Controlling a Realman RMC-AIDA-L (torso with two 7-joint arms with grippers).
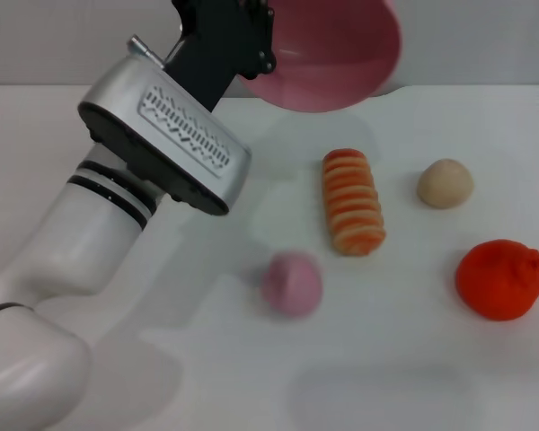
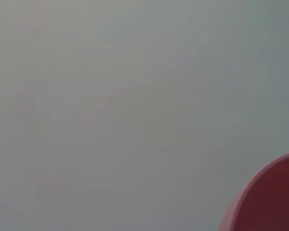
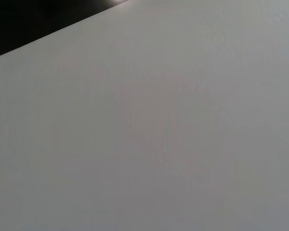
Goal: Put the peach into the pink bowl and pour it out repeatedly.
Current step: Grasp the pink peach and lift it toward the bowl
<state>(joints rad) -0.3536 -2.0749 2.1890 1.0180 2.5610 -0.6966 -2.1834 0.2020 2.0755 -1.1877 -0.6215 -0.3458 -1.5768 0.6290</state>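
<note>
- The white bench [image 1: 413,377] carries four small things, and its near part is bare.
- The peach [image 1: 292,283] lies on the bench near the middle, a little to the near side, and it touches nothing.
- To the right of the peach, and well apart from it, sits the orange-red fruit [image 1: 500,279], close to the right edge of the head view.
- Just beyond the peach lies the striped orange roll [image 1: 352,201], with its long side running from near to far.
- To the right of the roll, and farther than the orange-red fruit, rests the beige ball [image 1: 446,183].
- The left arm [image 1: 99,224] rises from the near left corner and reaches toward the far middle of the bench.
- The left claw [image 1: 251,49] is at the far end of this arm, and it grips the rim of the pink bowl [image 1: 337,54] on the bowl's left side.
- The pink bowl is lifted above the far part of the bench and tilted strongly, so its opening faces toward the near side; no fruit is seen inside it.
- In the left wrist view only one edge of the pink bowl [image 2: 272,199] shows against a plain grey background.
- The right claw is not seen in any view; the right wrist view shows a plain pale surface with a dark patch in the top left corner.
</note>
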